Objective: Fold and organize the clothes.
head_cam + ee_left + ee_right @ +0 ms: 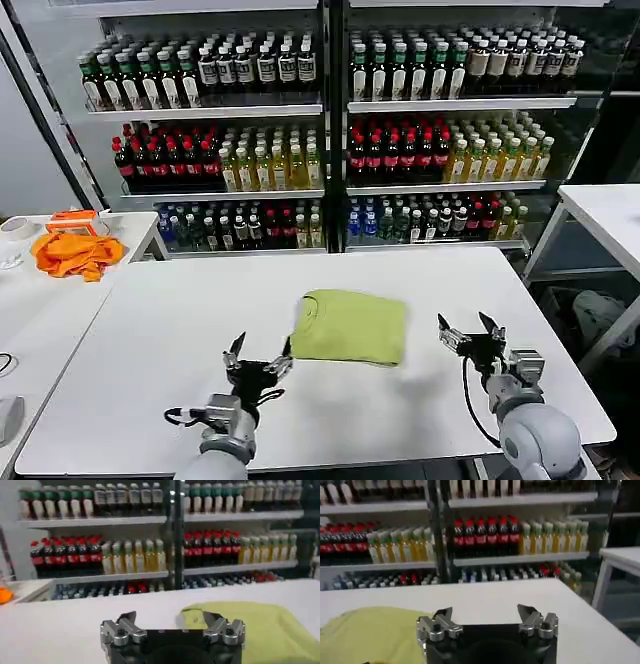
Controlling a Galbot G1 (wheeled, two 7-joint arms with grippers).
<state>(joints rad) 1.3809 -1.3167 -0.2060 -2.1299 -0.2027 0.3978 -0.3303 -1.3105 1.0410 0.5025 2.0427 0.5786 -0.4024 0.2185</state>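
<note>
— What do the arms look like?
— Rounded pale-grey shells, with a black cable looping along each wrist.
— And the left pincer (258,357)?
— Black body, silver-grey metal knuckles with round screw heads, dark pointed fingers (128,618).
— The right pincer (470,331)?
— Same build: black housing, grey jointed links, dark tips (526,612).

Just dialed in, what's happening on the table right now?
A yellow-green T-shirt lies folded into a compact rectangle near the middle of the white table. Neither arm is holding it: the left gripper sits open just off the shirt's near left corner, and the right gripper is open a little way off to the shirt's right. An orange cloth heap lies on the side table to the left, untouched.
</note>
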